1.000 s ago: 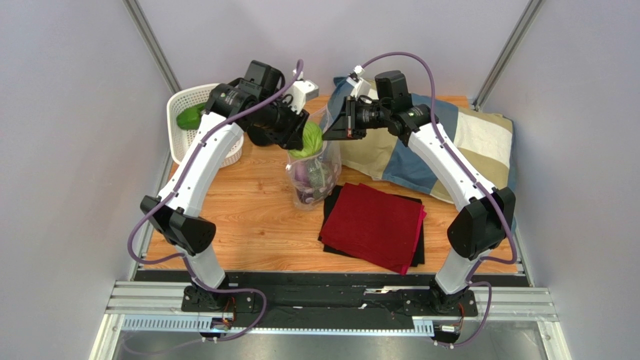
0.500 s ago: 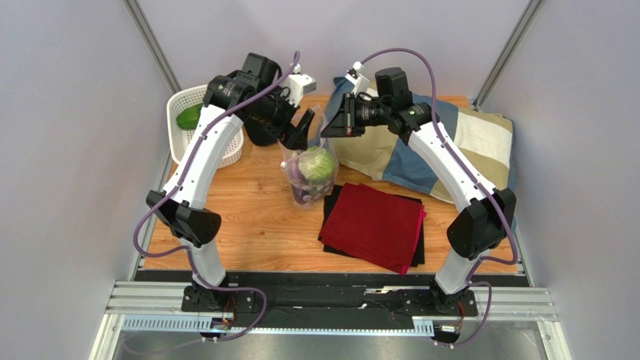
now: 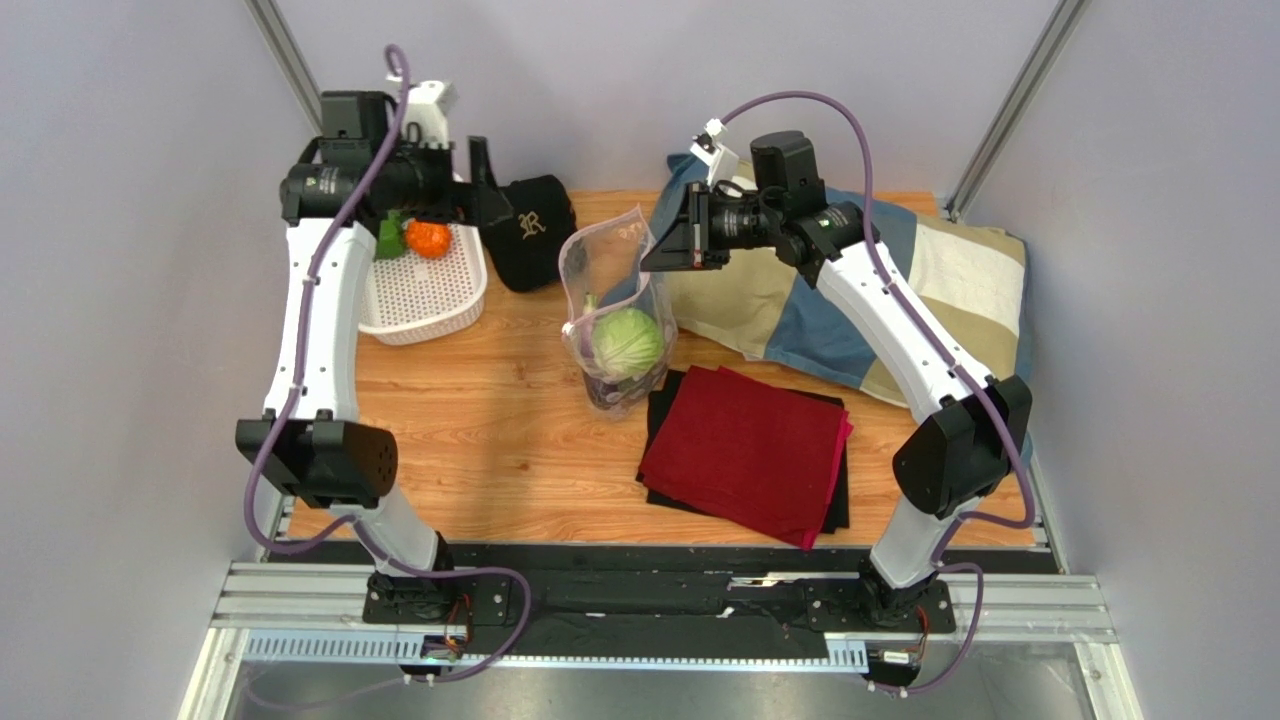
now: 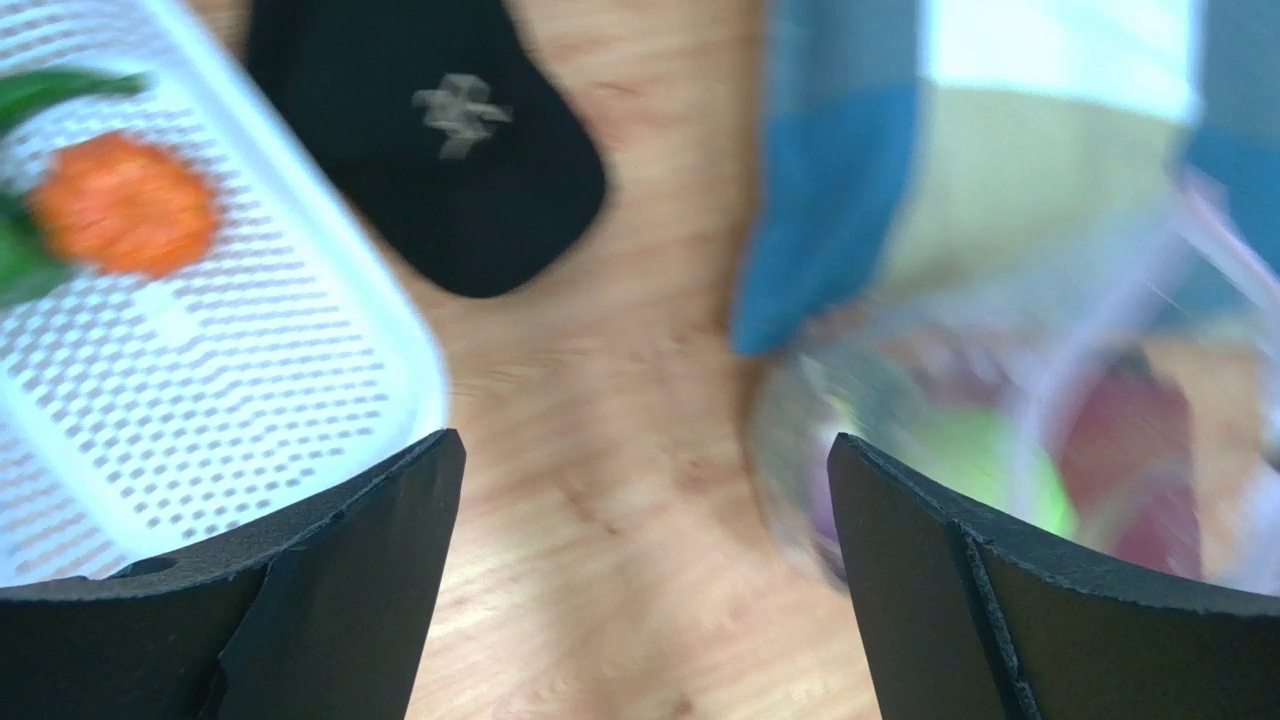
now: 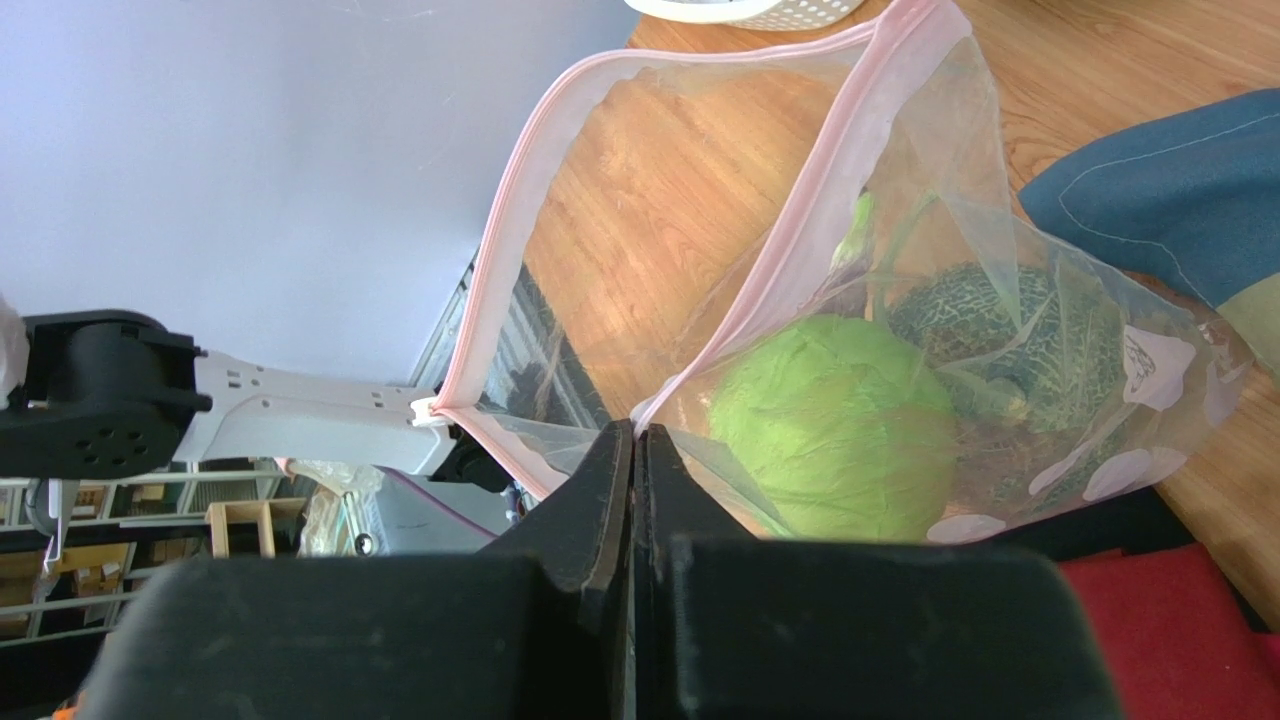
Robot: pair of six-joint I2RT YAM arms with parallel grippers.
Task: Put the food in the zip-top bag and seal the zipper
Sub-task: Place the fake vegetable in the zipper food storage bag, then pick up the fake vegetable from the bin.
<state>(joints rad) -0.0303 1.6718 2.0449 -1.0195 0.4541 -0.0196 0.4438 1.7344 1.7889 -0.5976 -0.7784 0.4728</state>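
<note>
The clear zip-top bag stands open mid-table, with the pale green cabbage inside on top of the netted melon. My right gripper is shut on the bag's rim at the pink zipper, holding the mouth up. My left gripper hangs open and empty above the right end of the white basket. In the basket lie the orange pumpkin and a green pepper. The left wrist view shows the pumpkin in the basket and the blurred bag.
A black cap lies between basket and bag. A patchwork cushion fills the back right. Folded red cloth on black cloth lies just right of the bag. Grey walls close in on both sides.
My left gripper opened and dropped the cabbage into the bag, then swung left and back to the basket. The right gripper kept its hold on the bag's rim.
</note>
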